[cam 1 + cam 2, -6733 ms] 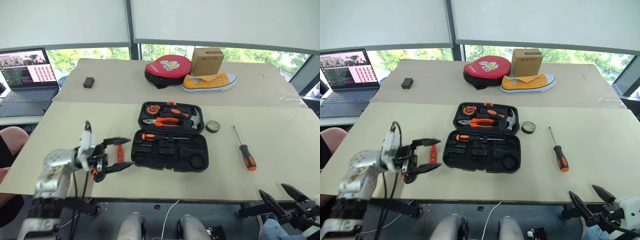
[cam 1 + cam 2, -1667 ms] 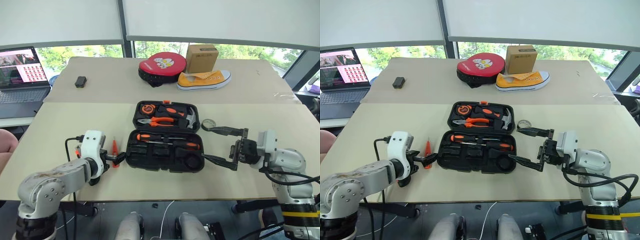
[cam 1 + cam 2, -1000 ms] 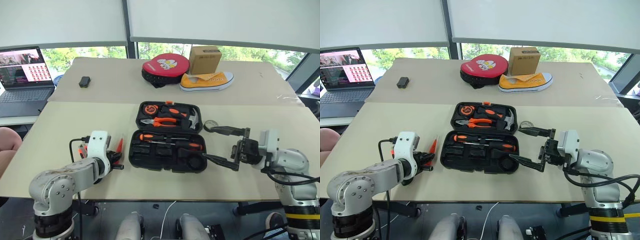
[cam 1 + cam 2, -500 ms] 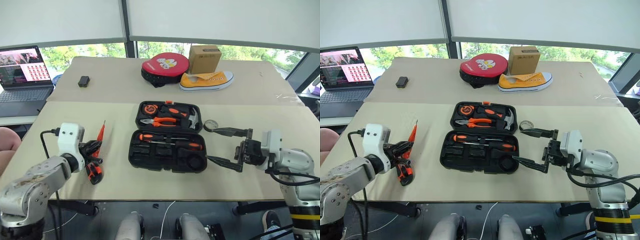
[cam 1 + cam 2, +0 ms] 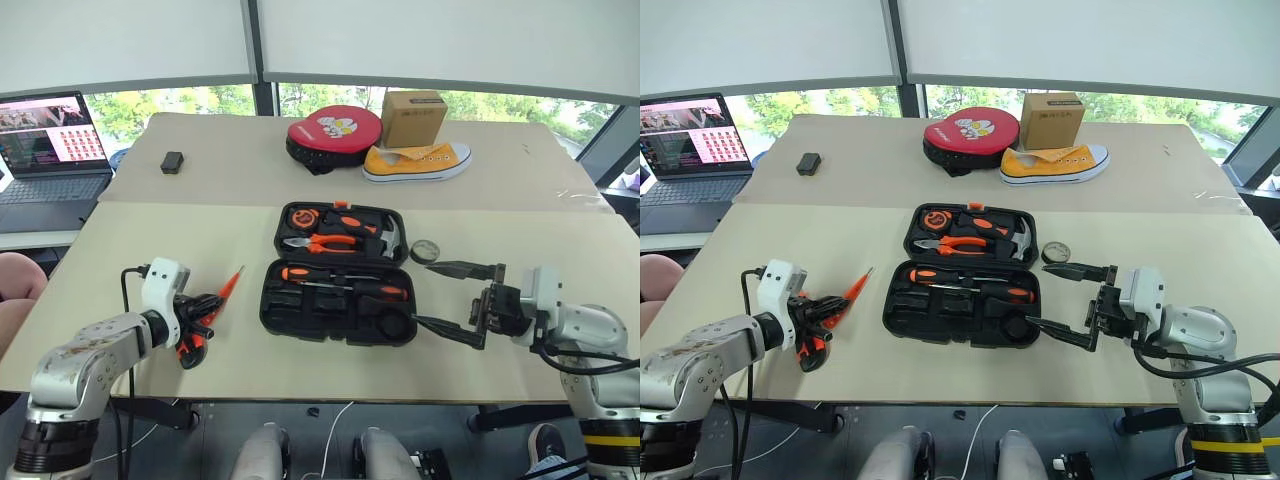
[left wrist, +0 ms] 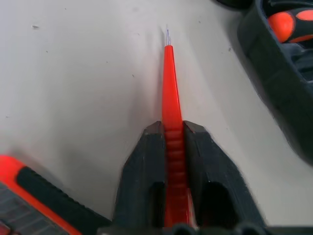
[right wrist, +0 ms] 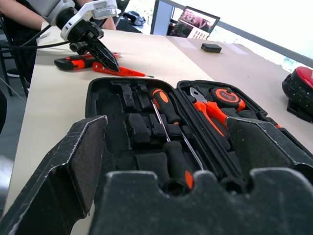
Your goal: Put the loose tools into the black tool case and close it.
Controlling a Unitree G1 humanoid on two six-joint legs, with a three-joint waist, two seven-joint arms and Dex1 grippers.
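Black plastic clamshell tool case (image 5: pixel 337 275) lies open at centre of the pale worktop (image 5: pixel 560 350), lid half on far side w/ orange-handled pliers (image 5: pixel 322 242), hammer (image 5: pixel 385 234) and tape measure (image 5: pixel 301 217) in its slots. Near half holds two orange-and-black-handled screwdrivers (image 5: pixel 345 282) lying across its far edge.

Left pincer (image 5: pixel 205 306) sits left of the case, low over the worktop, fingers (image 6: pixel 146 161) clamped on a slim orange tester pen (image 6: pixel 170 122); pen tip points toward the case, shaft slanting up-right in head view. Orange-black utility knife (image 5: pixel 812 346) lies on the worktop just beside that pincer, near side.

Right pincer (image 5: pixel 455 301) hovers right of the case, fingers spread wide, nothing between them, pointing left at the case's right end. Small dark tape roll (image 5: pixel 425 251) rests on the worktop just right of the lid half, touching nothing.

Far side: round red-and-black pouch (image 5: pixel 335 134), brown cardboard box (image 5: pixel 414 118), yellow canvas sneaker (image 5: pixel 416 162), small black block (image 5: pixel 172 161), open laptop (image 5: pixel 48 150) at far left.
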